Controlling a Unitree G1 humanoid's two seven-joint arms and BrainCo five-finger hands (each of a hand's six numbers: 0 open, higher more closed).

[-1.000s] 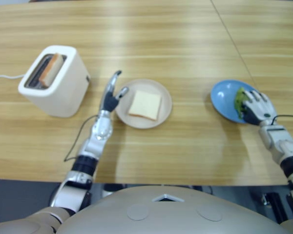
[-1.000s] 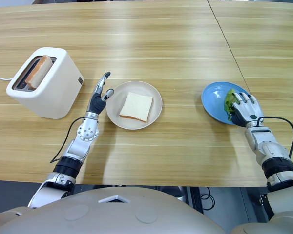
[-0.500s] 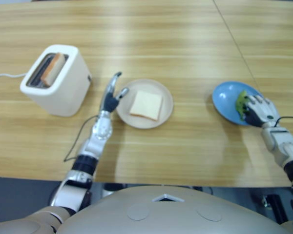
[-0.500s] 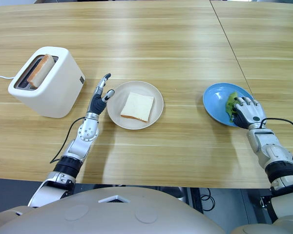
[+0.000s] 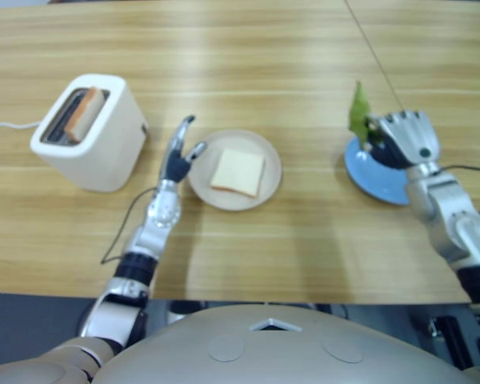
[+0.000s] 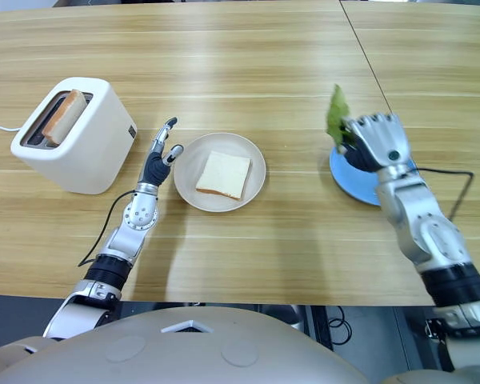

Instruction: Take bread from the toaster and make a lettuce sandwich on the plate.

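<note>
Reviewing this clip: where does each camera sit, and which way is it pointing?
Left eye view: on the robot's head, facing forward and down at the table; both hands show, left hand beside the plate, right hand holding lettuce.
Right eye view: same head, set slightly aside, same forward-down look, same hands.
Shared: toaster, bread on the plate, blue dish.
</note>
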